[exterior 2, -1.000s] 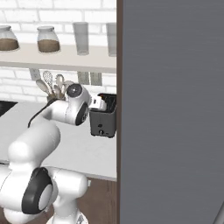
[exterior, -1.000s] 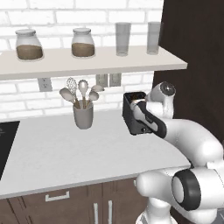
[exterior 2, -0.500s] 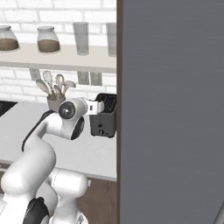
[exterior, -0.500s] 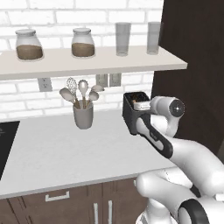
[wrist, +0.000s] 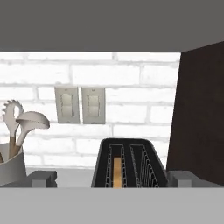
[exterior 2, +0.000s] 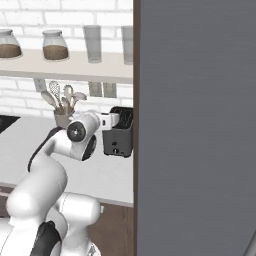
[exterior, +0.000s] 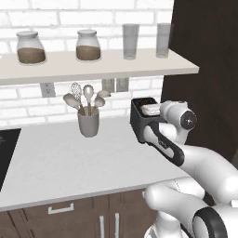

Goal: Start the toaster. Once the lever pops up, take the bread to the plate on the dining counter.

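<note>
The dark boxy toaster (exterior: 139, 122) stands on the worktop by the brick wall, also in the right base view (exterior 2: 119, 139). In the hand view its slotted top (wrist: 129, 168) lies straight ahead and just below. The bread (wrist: 117, 172) stands as a golden slice down in the left slot. My gripper (wrist: 111, 179) is open, with its fingertips (wrist: 41, 177) spread wider than the toaster and nothing between them. From the base cameras the gripper (exterior: 150, 110) (exterior 2: 114, 120) hovers at the toaster's top edge. The plate and the dining counter are out of view.
A grey utensil cup (exterior: 88, 123) (wrist: 8, 164) stands left of the toaster. A shelf (exterior: 93, 65) with jars and glasses hangs low overhead. A dark cabinet side (exterior: 204, 69) (wrist: 199, 113) rises just right of the toaster. A grey panel (exterior 2: 195, 125) blocks the right base view's right half.
The arm has drawn back and lowered, and its wrist has come down beside the toaster. The jaws stay wide open. The toaster and the cup have not moved.
</note>
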Available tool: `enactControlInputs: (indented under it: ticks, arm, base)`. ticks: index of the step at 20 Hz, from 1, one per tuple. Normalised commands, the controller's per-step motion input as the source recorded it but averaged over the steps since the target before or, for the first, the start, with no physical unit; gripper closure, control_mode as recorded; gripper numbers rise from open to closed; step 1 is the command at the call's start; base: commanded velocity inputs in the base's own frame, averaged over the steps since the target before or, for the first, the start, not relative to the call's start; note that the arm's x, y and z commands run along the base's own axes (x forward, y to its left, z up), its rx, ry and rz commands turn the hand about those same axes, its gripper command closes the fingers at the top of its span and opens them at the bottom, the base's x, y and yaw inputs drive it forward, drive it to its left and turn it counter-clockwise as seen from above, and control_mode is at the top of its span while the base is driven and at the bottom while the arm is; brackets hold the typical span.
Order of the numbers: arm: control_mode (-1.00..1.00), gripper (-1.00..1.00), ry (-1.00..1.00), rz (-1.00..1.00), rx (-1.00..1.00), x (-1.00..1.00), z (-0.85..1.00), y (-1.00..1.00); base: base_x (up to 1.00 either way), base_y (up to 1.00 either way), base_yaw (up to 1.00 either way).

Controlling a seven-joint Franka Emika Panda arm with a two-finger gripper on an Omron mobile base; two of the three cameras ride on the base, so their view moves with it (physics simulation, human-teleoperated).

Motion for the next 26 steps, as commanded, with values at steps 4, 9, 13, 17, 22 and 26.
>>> enactControlInputs:
  ticks: [4, 9, 13, 17, 22, 26]
  arm:
    - [-1.0, -1.0, 0.07, 0.0, 0.02, 0.2, 0.0, -0.09]
    - [-1.0, -1.0, 0.15, 0.0, 0.02, 0.21, 0.0, -0.02]
    - [-1.0, -1.0, 0.11, 0.0, 0.0, 0.17, -0.04, 0.0]
    - [-1.0, -1.0, 0.01, 0.0, 0.0, 0.11, -0.25, 0.0]
    - [-1.0, -1.0, 0.0, 0.0, 0.0, 0.07, -0.3, 0.0]
    - [-1.0, -1.0, 0.0, 0.0, 0.0, 0.03, -0.26, 0.0]
  base:
    - [0.0, 0.0, 0.0]
    - [0.0, 0.0, 0.0]
    - [0.0, 0.0, 0.0]
    - [0.0, 0.0, 0.0]
    - [0.0, 0.0, 0.0]
    - [0.0, 0.0, 0.0]
